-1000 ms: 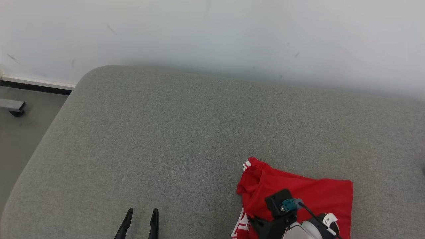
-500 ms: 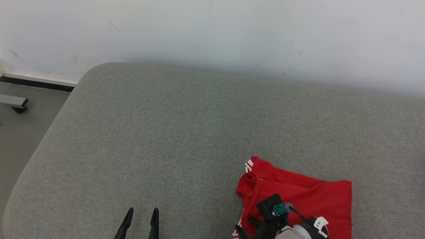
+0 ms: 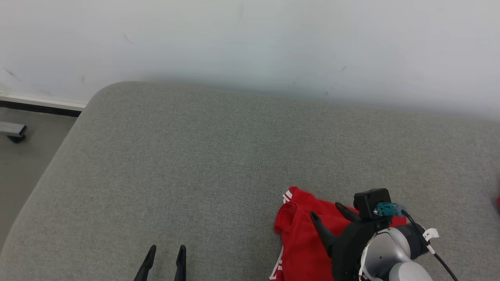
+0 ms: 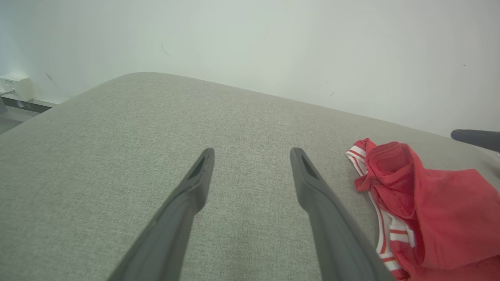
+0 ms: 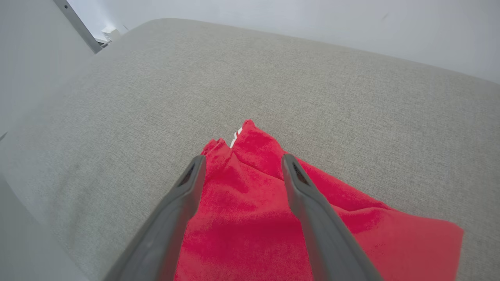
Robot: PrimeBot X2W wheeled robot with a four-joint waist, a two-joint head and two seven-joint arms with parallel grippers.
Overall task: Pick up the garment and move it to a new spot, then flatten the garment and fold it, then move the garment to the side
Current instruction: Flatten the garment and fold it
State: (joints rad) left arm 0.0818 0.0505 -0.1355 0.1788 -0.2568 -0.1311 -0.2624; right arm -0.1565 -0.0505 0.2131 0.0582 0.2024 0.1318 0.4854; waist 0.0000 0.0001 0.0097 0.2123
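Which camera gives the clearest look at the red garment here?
Right wrist view: the garment spreads across its lower half, far corner included. The head view has it partly behind the right gripper; the left wrist view cuts it off at its right edge.

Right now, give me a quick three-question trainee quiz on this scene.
1. True or false: the right claw is shut on the red garment.
2. The garment lies on: A) bare floor, B) the grey cushion, C) a wooden shelf.
3. Which is nearer the garment, the left claw or the right?
Key: 1 false, its jaws stand open; 2 B; 3 right.
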